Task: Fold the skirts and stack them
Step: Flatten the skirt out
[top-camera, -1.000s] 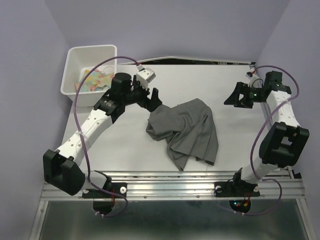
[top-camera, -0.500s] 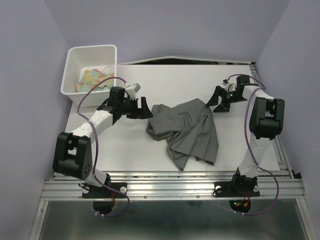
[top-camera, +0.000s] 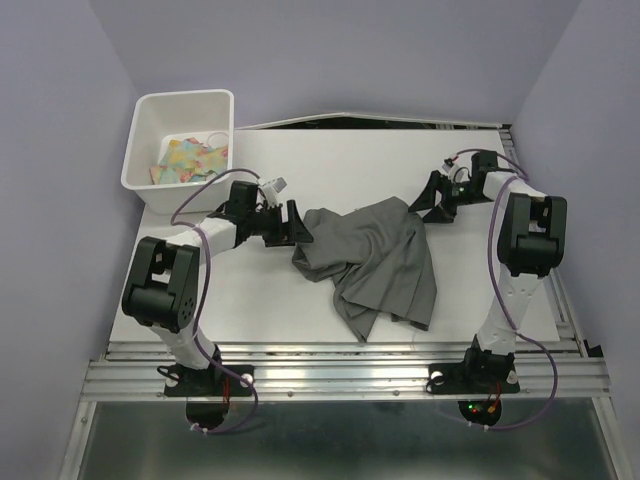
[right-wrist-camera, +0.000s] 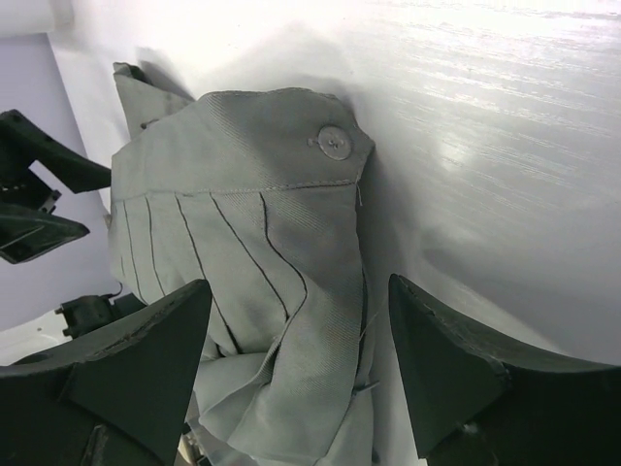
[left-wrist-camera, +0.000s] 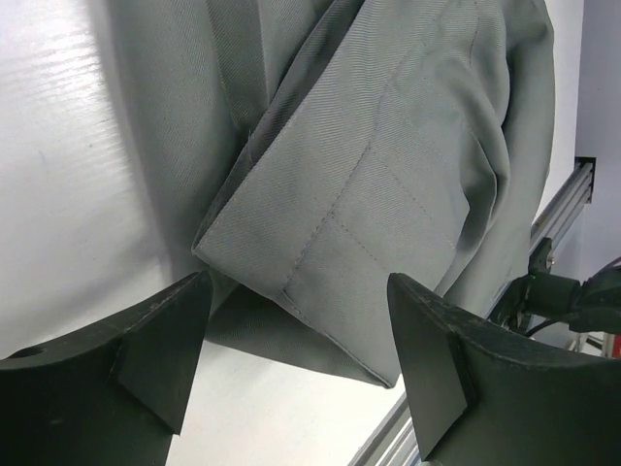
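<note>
Here, a crumpled medium-grey pleated cloth skirt [top-camera: 378, 262] lies heaped at the middle of the white tabletop [top-camera: 250, 300], its bulk trailing toward five o'clock. The left gripper [top-camera: 294, 222] sits low at the heap's ten o'clock edge, jaws spread wide, with a stitched hem corner lying loose between the black fingers. The right gripper [top-camera: 430, 203] sits at the heap's one o'clock edge, jaws likewise released, facing the waistband and its round grey button [right-wrist-camera: 335, 143]. A white plastic bin [top-camera: 185, 96] holding colourful cloth stands at the table's ten o'clock corner.
</note>
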